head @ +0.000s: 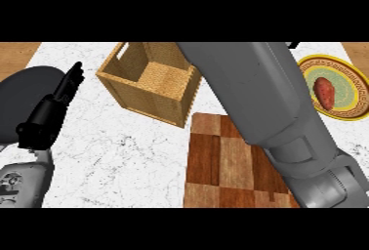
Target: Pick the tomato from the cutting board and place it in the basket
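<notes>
Marble counter (130,151) carries a wooden cutting board (216,171) just below the basket (148,80), but the right forearm (267,107) stretches up past both (its hand out of view), so I can't tell where the tomato is, and the left hand (54,105) rests straight-fingered by the left edge.

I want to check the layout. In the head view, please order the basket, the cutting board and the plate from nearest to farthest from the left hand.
From the left hand, at the view's left:
1. Basket, just to its right.
2. Cutting board, lower centre.
3. Plate, far right edge.
</notes>
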Controlling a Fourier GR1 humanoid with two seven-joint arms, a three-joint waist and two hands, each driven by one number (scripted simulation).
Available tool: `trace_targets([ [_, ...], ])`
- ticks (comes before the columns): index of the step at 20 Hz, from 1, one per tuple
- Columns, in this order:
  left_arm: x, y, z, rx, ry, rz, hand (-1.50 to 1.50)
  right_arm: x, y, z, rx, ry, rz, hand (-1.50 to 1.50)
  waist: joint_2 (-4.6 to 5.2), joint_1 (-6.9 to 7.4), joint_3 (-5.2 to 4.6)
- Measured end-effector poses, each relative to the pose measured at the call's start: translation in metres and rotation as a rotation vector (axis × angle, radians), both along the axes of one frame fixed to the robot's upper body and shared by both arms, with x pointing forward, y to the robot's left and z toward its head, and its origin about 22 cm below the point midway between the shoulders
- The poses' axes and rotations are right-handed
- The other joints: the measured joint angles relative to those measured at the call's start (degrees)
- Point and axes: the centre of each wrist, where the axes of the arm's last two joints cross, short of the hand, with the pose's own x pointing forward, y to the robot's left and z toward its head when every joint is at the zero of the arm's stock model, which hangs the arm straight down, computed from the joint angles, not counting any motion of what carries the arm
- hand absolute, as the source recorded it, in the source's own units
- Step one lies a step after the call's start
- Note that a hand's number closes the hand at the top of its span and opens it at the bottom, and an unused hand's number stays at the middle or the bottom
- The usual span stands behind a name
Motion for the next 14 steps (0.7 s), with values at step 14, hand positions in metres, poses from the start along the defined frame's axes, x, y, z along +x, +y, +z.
trace_targets([
  [14,-0.003,0.004,0.0,-0.006,0.002,0.01,0.0,0.021,0.023,-0.027,-0.384,0.166,-0.057,1.5,-0.02,-0.62,0.02],
])
